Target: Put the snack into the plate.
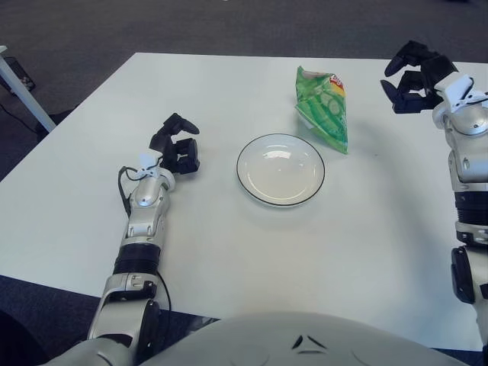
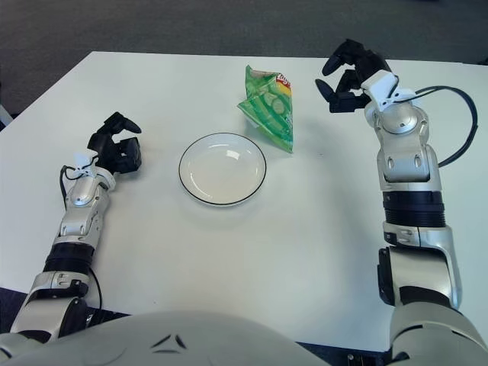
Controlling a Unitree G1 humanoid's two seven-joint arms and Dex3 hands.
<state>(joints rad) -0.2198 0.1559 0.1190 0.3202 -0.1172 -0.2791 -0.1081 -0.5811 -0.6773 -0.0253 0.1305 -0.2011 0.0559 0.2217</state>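
Observation:
A green snack bag [image 1: 323, 107] lies on the white table just behind and to the right of the white plate [image 1: 280, 169], which has a dark rim and holds nothing. My right hand [image 2: 345, 72] hovers to the right of the bag, apart from it, with its fingers spread and nothing in them. My left hand [image 1: 177, 145] shows to the left of the plate, fingers closed and holding nothing.
The white table [image 1: 229, 252] stretches around the plate, its far edge just behind the bag. A table leg and a dark object [image 1: 19, 72] stand on the grey carpet at the far left.

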